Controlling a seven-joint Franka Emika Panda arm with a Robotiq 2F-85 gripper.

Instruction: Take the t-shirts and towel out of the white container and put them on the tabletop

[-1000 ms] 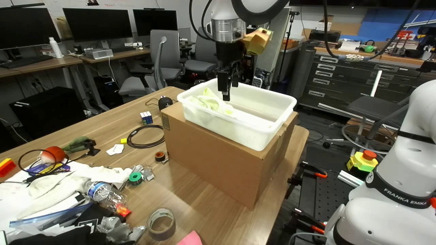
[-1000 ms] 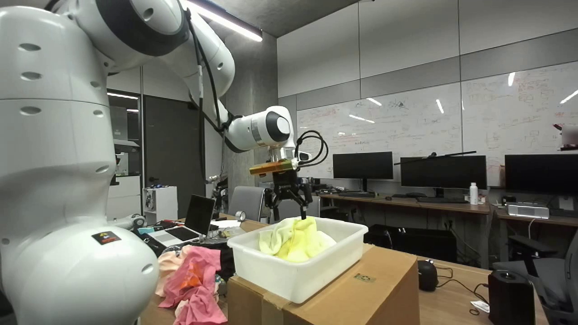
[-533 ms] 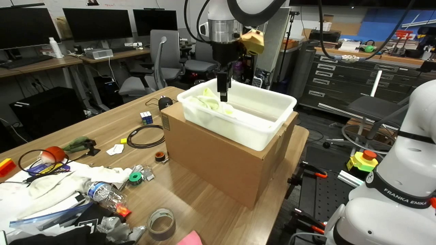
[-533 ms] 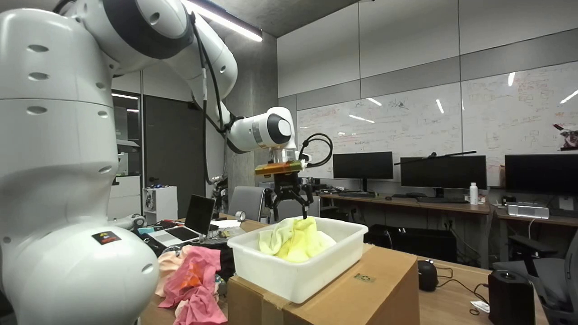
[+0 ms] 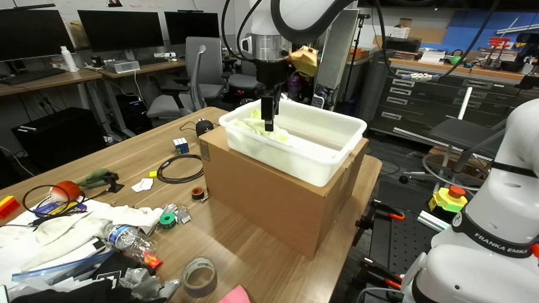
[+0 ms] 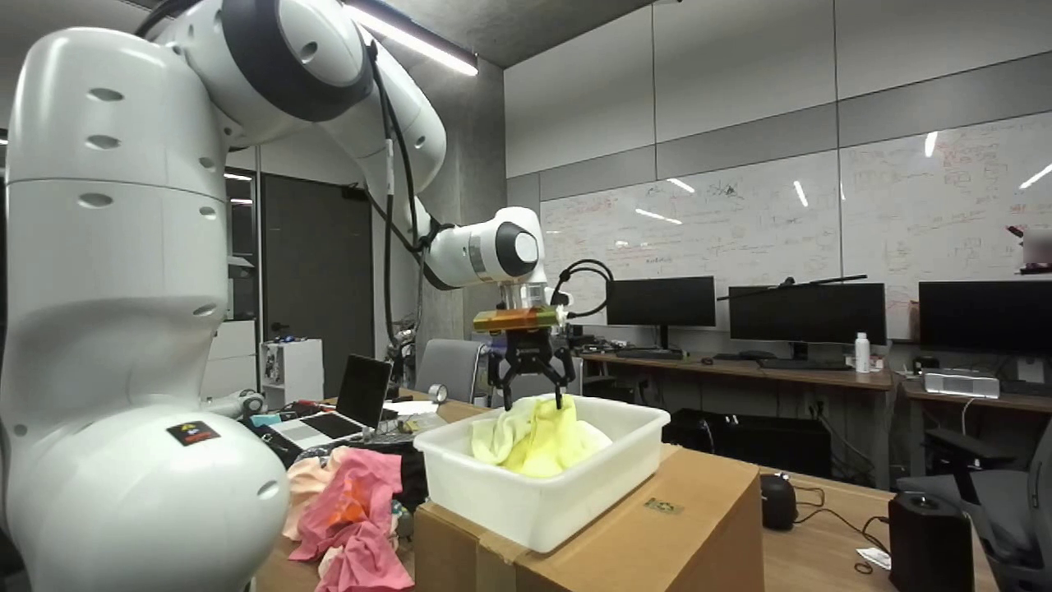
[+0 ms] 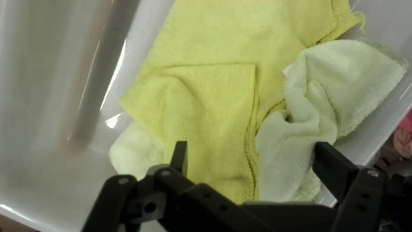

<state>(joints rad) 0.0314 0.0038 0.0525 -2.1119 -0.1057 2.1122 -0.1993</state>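
The white container stands on a cardboard box and also shows in an exterior view. A yellow cloth and a pale whitish-green cloth lie crumpled at one end of it. The yellow cloth shows in an exterior view, bunched above the pale cloth. My gripper points down over the cloths, open, one finger over the yellow cloth and one beside the pale cloth. It shows in both exterior views. I cannot tell whether its fingertips touch the cloth.
The cardboard box stands on the wooden tabletop. Pink and peach cloth lies in a pile beside the box. A tape roll, a bottle and other clutter lie on the table. A laptop stands behind.
My gripper has moved down and sideways over the cloths, turning slightly so that its fingers nearly line up in an exterior view. It stays open. The cloths and container have not moved.
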